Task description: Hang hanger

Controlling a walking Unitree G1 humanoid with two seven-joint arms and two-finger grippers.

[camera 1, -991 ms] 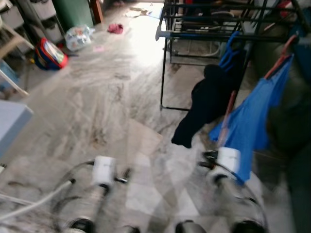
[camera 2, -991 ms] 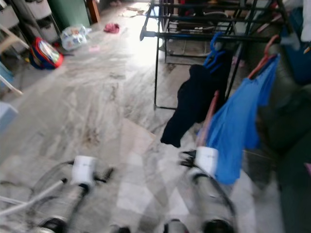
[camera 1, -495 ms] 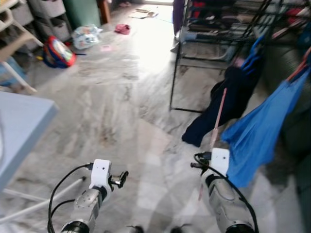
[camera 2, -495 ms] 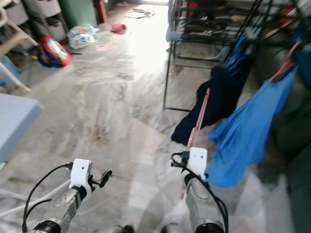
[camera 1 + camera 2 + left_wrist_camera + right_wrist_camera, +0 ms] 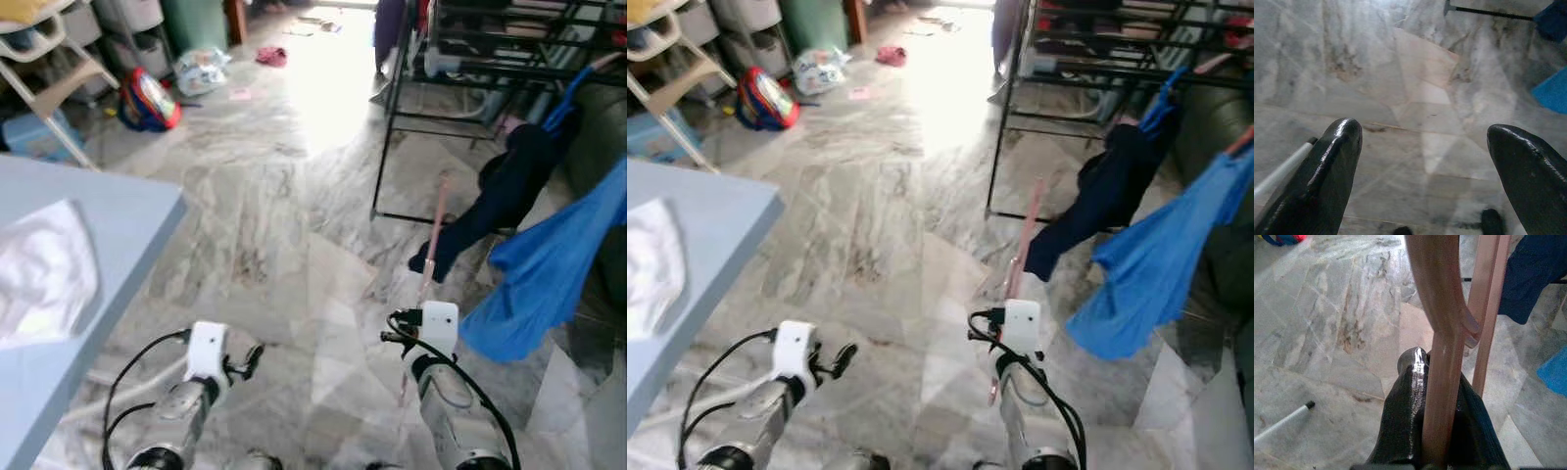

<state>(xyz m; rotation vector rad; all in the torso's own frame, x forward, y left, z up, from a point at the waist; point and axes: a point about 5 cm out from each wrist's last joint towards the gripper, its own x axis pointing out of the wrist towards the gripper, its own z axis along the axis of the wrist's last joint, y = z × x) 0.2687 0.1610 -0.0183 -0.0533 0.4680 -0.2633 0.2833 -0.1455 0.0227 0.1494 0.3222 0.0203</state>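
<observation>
While the head camera looks down over a grey marble floor point(image 5: 265, 225), the right gripper point(image 5: 423, 294) is held low in front of the robot with a pink hanger point(image 5: 431, 230) clamped in it, the hanger rising nearly upright toward a black drying rack point(image 5: 470, 59) at the upper right. On that rack hang a dark garment point(image 5: 500, 196) on a blue hanger point(image 5: 573, 93) and, just beside it, a bright blue garment point(image 5: 554, 279). At the left lies the corner of a pale blue table point(image 5: 88, 294) with a white cloth point(image 5: 44, 274) on it, and farther back on the floor are a red and blue bag point(image 5: 149, 98) and a plastic bag point(image 5: 201, 69). The left gripper point(image 5: 245, 360) hangs low over the floor, holding nothing. From the left wrist camera, its two black fingers point(image 5: 1332, 161) stand wide apart, bare marble between them and a corner of blue cloth beyond. From the right wrist camera, the black fingers point(image 5: 1405, 421) are closed around the hanger's pink bar point(image 5: 1442, 382), which runs straight up from the grip, with a second pink bar point(image 5: 1488, 308) beside it and the dark garment hanging beyond.
</observation>
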